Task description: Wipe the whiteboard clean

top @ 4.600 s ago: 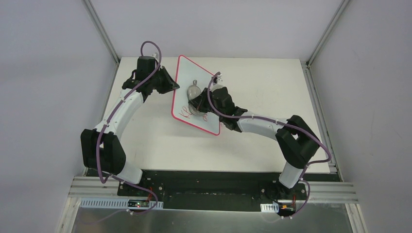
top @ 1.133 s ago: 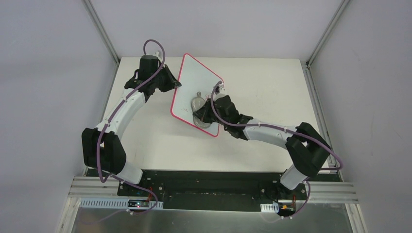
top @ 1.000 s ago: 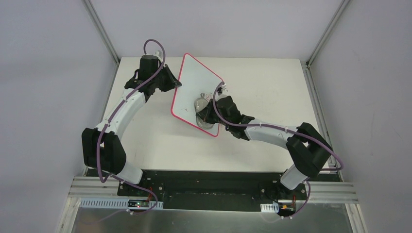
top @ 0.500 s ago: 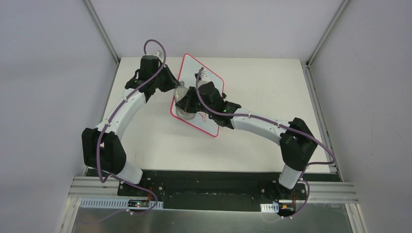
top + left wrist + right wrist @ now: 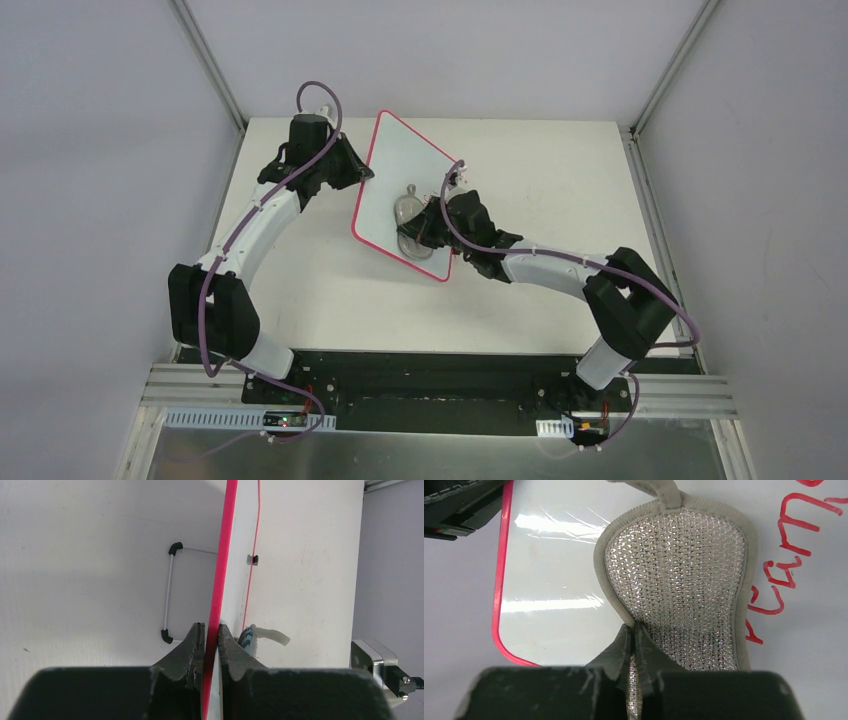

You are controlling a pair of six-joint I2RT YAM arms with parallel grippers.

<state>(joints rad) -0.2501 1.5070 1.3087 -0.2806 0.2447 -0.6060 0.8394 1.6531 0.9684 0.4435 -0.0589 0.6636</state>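
The whiteboard, white with a pink-red frame, stands tilted on the table. My left gripper is shut on its left edge; in the left wrist view the frame runs between the fingers. My right gripper is shut on a silvery mesh pad that lies flat against the board's lower middle. In the right wrist view the pad covers the board ahead of the fingers. Red handwriting shows to the pad's right.
The board's white wire stand with black feet rests on the table behind it. Metal rails run along the table's right and left edges, with grey walls beyond. The arm bases sit on a black bar at the near edge.
My right gripper has swept the pad from the board's left edge back to the right, to the lower middle. The left gripper and the board have stayed still.
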